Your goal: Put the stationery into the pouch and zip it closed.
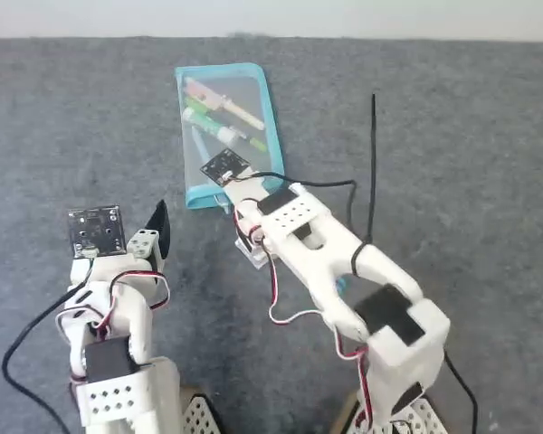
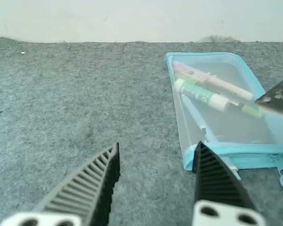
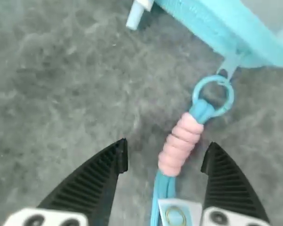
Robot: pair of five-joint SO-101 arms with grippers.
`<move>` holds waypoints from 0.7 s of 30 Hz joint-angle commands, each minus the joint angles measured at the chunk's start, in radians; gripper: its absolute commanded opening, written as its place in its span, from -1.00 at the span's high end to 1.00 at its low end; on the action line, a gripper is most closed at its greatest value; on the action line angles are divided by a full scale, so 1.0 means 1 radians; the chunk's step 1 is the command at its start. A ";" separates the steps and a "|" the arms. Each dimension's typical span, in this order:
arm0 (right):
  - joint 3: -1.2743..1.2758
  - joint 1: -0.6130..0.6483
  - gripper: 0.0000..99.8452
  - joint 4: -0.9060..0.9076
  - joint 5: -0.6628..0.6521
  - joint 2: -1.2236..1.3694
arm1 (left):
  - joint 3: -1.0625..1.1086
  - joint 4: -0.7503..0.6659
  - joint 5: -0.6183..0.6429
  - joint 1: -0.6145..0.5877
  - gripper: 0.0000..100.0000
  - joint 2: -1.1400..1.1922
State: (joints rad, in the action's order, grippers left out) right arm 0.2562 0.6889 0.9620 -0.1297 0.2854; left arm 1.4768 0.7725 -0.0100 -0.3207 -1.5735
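A clear pouch (image 1: 224, 127) with a turquoise rim lies at the far middle of the grey mat, with several pens (image 1: 222, 113) inside. In the left wrist view the pouch (image 2: 236, 122) shows the pens (image 2: 212, 87) through its side. A white pen end (image 3: 139, 12) pokes out at the near zip edge. The zip pull, a ring (image 3: 213, 94) with a pink bead (image 3: 181, 143), lies on the mat between the fingers of my open right gripper (image 3: 165, 155). The right arm (image 1: 299, 226) hovers over the pouch's near end. My left gripper (image 2: 155, 160) is open and empty, short of the pouch's near left corner.
Grey carpet-like mat (image 1: 452, 136) covers the table up to a pale wall at the back. A black cable (image 1: 373, 163) stands up to the right of the pouch. The right arm's camera board (image 2: 278, 99) juts over the pouch's near end.
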 commanded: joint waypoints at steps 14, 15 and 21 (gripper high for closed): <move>-0.084 0.082 0.50 -0.008 0.002 0.013 | -0.013 -0.032 0.008 -0.005 0.51 -0.011; -0.086 0.088 0.50 -0.010 0.002 0.013 | -0.013 -0.032 0.008 -0.005 0.51 -0.011; -0.078 0.088 0.50 -0.008 0.009 -0.035 | -0.013 -0.034 0.008 -0.006 0.51 -0.011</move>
State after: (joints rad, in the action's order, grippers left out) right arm 0.2225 0.7687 0.9605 -0.1297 0.3207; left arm 1.4768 0.7725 -0.0100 -0.3207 -1.5735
